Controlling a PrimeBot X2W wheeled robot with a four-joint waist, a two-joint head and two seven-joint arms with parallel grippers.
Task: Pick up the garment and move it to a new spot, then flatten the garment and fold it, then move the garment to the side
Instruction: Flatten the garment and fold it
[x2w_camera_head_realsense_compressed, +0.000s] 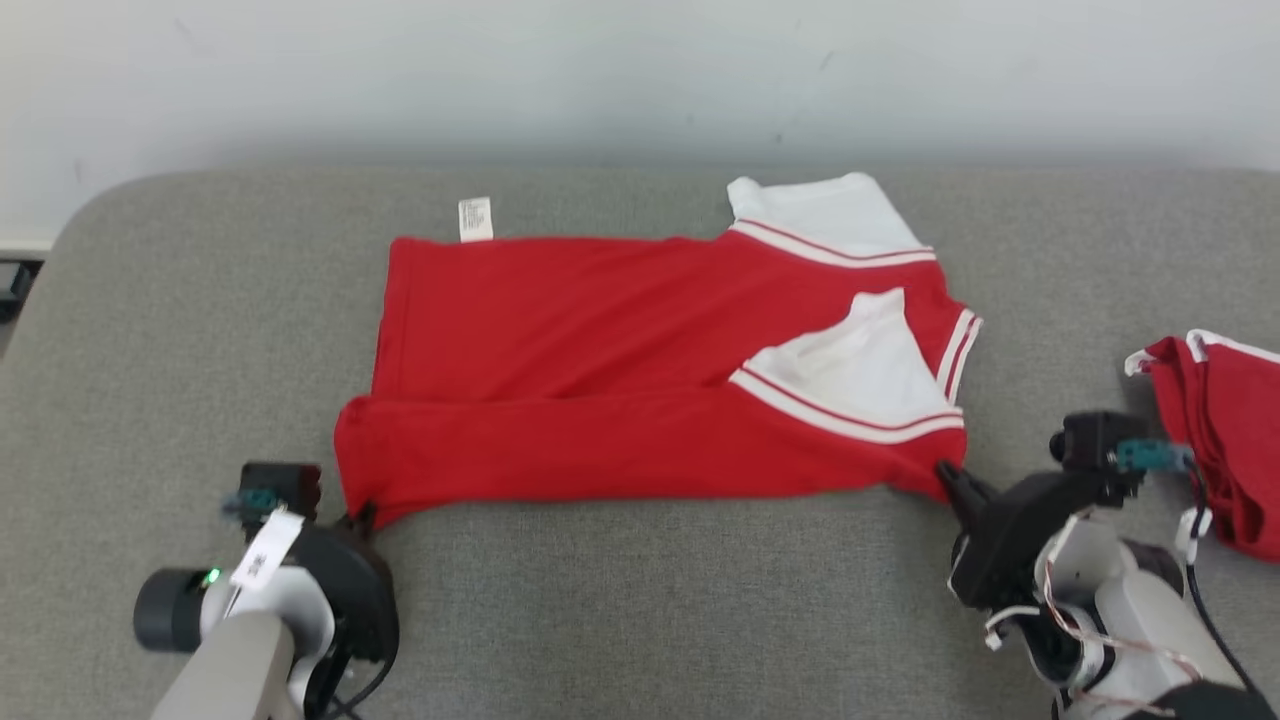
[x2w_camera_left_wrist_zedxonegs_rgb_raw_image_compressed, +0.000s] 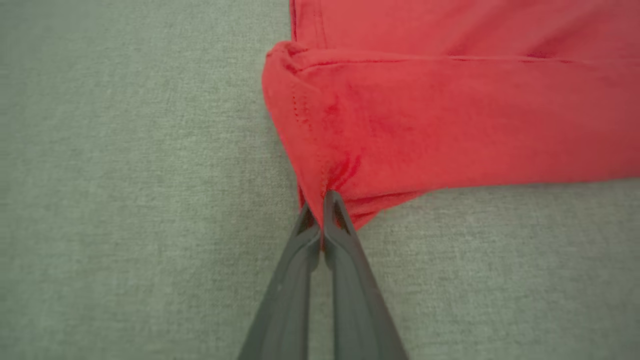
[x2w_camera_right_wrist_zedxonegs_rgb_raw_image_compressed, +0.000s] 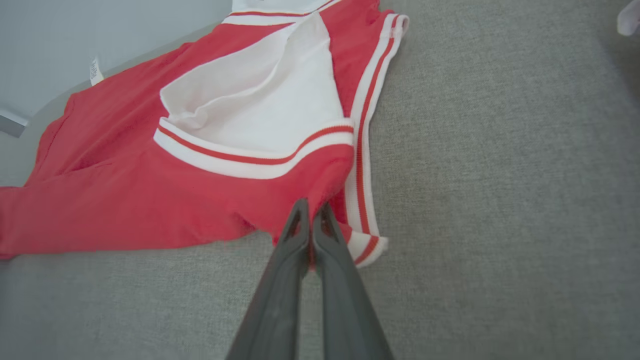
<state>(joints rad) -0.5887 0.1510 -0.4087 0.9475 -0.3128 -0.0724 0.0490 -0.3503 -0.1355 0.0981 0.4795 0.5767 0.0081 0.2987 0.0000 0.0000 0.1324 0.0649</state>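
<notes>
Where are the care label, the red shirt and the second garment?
care label (x2w_camera_head_realsense_compressed: 475, 218): head view, tag's middle.
red shirt (x2w_camera_head_realsense_compressed: 600, 310): head view, red body.
second garment (x2w_camera_head_realsense_compressed: 1235, 440): head view, red part.

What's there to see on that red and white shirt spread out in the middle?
The shirt is red, soft knit-looking cloth, with white sleeves edged in red-and-white striped trim and a white label sticking out at its far edge. It lies sideways on the grey padded surface, mostly flat with creases, its near long edge folded over and one sleeve laid across the body. The left arm's jaws are shut on its near left corner, the right arm's jaws on its near right corner.
</notes>
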